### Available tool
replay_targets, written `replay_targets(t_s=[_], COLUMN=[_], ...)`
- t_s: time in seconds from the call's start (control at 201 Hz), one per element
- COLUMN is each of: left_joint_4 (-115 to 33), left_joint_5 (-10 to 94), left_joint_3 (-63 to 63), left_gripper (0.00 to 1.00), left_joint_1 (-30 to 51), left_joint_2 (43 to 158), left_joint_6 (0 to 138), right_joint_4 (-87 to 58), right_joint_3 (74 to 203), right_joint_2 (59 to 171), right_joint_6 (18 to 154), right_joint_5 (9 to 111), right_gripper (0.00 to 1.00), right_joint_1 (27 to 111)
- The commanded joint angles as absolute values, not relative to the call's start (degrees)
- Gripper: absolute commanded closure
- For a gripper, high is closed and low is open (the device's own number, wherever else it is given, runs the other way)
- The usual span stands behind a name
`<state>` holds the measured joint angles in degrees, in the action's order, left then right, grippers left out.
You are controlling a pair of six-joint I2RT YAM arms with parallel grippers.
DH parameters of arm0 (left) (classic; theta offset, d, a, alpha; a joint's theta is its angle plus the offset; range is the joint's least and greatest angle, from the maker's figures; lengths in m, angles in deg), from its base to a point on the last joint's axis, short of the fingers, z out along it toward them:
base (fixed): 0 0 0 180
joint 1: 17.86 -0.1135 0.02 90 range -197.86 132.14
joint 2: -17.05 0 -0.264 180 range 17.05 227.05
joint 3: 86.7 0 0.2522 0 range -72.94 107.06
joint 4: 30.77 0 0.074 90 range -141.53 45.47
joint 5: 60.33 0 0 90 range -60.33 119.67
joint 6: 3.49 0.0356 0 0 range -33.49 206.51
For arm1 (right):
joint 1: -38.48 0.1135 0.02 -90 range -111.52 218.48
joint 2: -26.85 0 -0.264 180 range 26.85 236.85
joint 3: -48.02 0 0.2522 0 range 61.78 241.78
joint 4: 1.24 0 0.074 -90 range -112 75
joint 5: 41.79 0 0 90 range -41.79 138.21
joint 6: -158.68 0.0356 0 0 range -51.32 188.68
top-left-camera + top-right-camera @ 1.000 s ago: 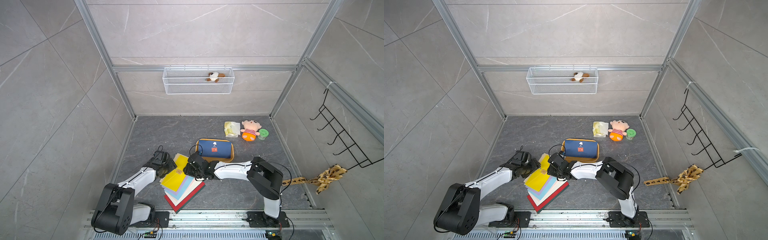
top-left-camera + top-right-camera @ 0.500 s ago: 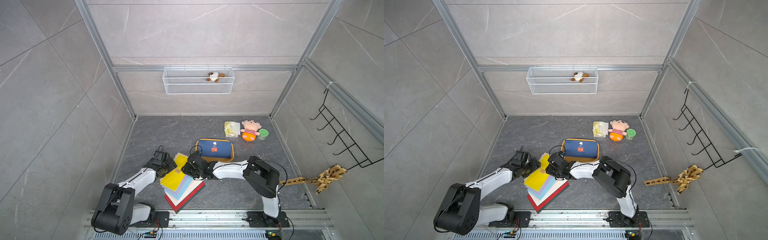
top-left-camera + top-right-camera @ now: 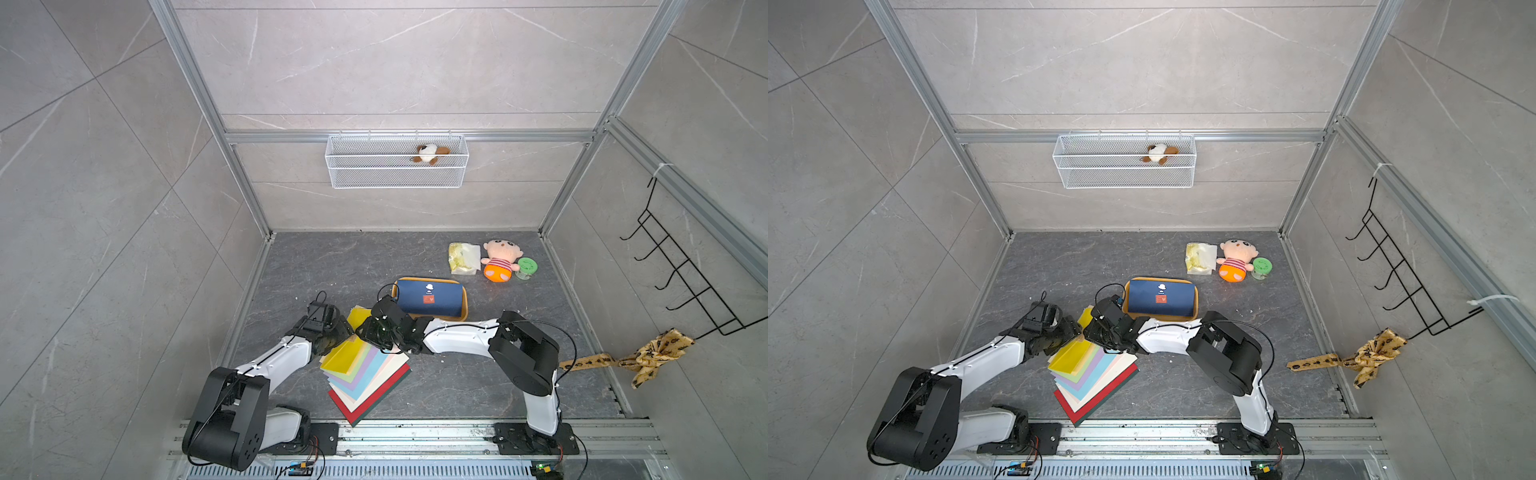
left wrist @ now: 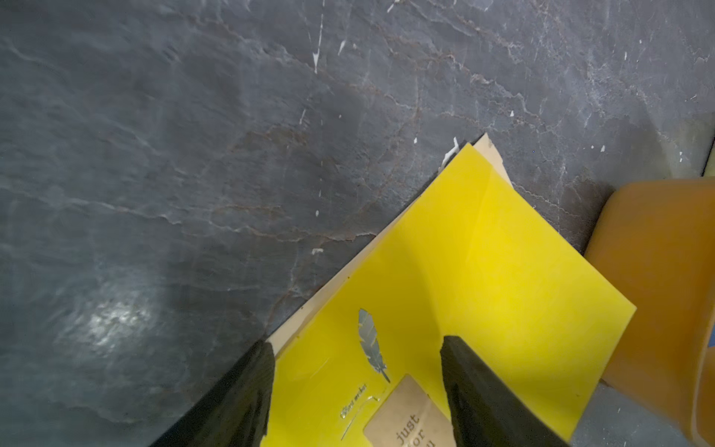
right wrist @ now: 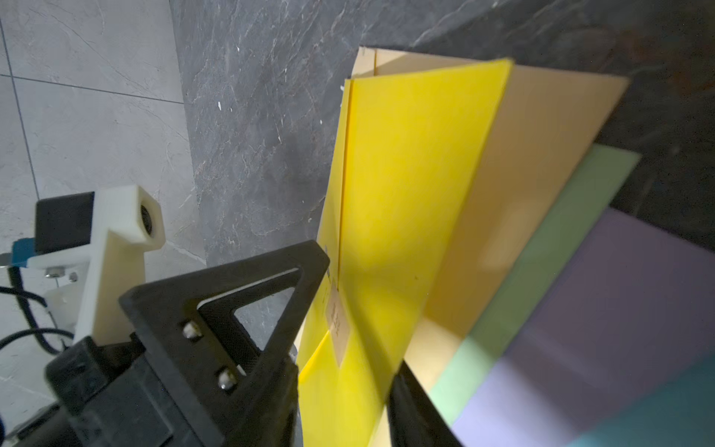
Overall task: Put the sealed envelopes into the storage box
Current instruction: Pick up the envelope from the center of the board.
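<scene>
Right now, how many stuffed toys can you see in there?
2. A brown-and-white plush toy sits in the white wire basket on the back wall; a plush doll in a striped shirt lies on the floor beside a green-lidded jar.

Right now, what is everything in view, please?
envelopes: about eight, mixed colours, fanned on floor between arms
navy envelope: one, in box
box: one, orange, mid floor
packet: one, yellowish, far floor
doll: one, pink and orange, between packet and jar
jar: one, green lid
basket: one, white wire, back wall
plush: one, white and brown, in basket
hook rack: one, black, right wall
ribbon: one, yellow patterned, on rack's lower end
left gripper: open over yellow envelope
right gripper: jaws either side of yellow envelope's raised edge
</scene>
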<state>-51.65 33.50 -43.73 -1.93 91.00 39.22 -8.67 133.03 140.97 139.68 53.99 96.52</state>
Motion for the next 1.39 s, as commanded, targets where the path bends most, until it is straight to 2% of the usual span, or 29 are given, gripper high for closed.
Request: replay_targets(t_s=[0.0,0.413,0.602,0.742,0.876,1.01,1.09,1.234,1.388], left_joint_4=[-55.1,-54.6,-56.4,-64.2,-70.1,-68.8,-64.6,-56.5,-48.4], left_joint_5=[36.1,37.7,37.0,32.5,32.2,41.7,51.0,68.8,77.9], left_joint_3=[-46.6,-47.1,-45.9,-39.5,-31.5,-26.3,-25.1,-24.5,-27.2], left_gripper=[0.26,0.26,0.27,0.22,0.20,0.22,0.22,0.22,0.25], left_joint_1=[-1.9,-1.9,-2.0,-2.8,-5.4,-6.2,-6.2,-6.1,-6.2], left_joint_2=[92.5,91.0,88.6,82.6,76.8,72.1,69.7,69.6,69.8], left_joint_6=[39.8,39.2,38.8,40.8,45.1,51.9,54.6,54.7,52.1], right_joint_4=[-7.1,-5.9,-6.0,-6.3,-7.9,-6.1,-3.7,5.0,9.2], right_joint_3=[134.7,137.8,138.1,137.4,138.3,133.5,129.9,122.5,118.5], right_joint_2=[143.1,146.7,145.5,142.0,136.2,126.1,121.1,114.2,110.5], right_joint_6=[140.7,142.2,141.2,137.8,128.0,116.3,112.5,113.9,115.1], right_joint_5=[55.6,57.8,58.0,57.8,60.4,62.8,70.2,81.6,86.4], right_gripper=[0.62,0.78,1.00,1.00,1.00,1.00,1.00,1.00,1.00], right_joint_1=[96.6,96.6,96.6,96.6,95.7,93.1,90.2,85.5,84.8])
